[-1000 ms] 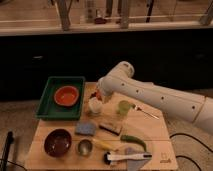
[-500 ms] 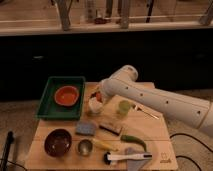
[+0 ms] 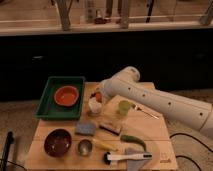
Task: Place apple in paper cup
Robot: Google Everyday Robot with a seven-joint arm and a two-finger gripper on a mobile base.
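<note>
The apple (image 3: pixel 98 95) is small and red-orange and sits at the tip of my gripper (image 3: pixel 97 97), just above the paper cup (image 3: pixel 94 107). The cup is short and white and stands on the wooden table (image 3: pixel 150 131) right of the green tray. The gripper is shut on the apple, with the white arm (image 3: pixel 150 97) reaching in from the right. The arm's end hides much of the fingers and the cup's far rim.
A green tray (image 3: pixel 50 100) holds an orange-red bowl (image 3: pixel 66 95). A light green cup (image 3: pixel 123 107) stands right of the paper cup. In front lie a grey sponge (image 3: pixel 85 128), a dark bowl (image 3: pixel 57 142), a small metal cup (image 3: pixel 84 147), a green vegetable (image 3: pixel 132 141) and a white-handled tool (image 3: pixel 127 156).
The arm's elbow has shifted slightly to the right. The gripper with the apple has stayed over the paper cup.
</note>
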